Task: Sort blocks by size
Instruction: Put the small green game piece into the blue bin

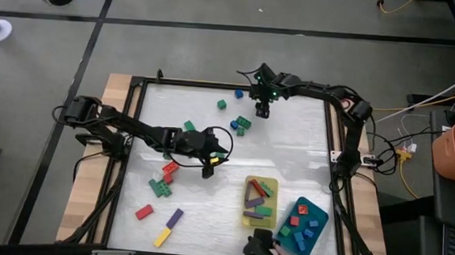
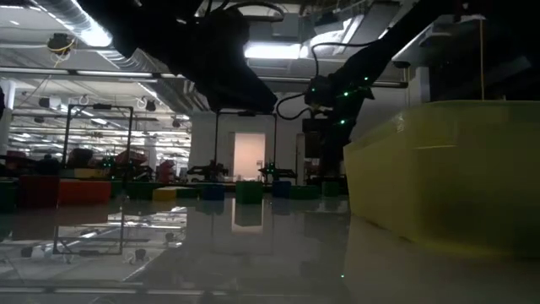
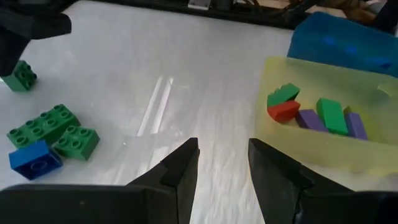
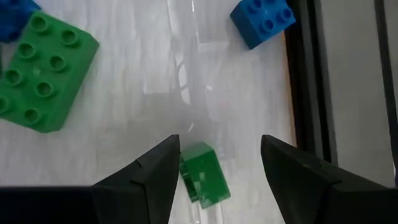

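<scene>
Table: sort approx half done, my est. Yellow tray holds the long blocks, teal tray next to it the small ones. Still loose: cluster mid-table, few more near left-front. Left gripper hangs mid-table, fingers apart, empty. Right gripper at far edge, fingers apart above small green block, not clamped yet.

One camera looks straight down on the whole counter. Another sits at counter height, facing the room, close beside the yellow tray. Each wrist camera peers closely past its own tool; the left one shares that tray with both.
</scene>
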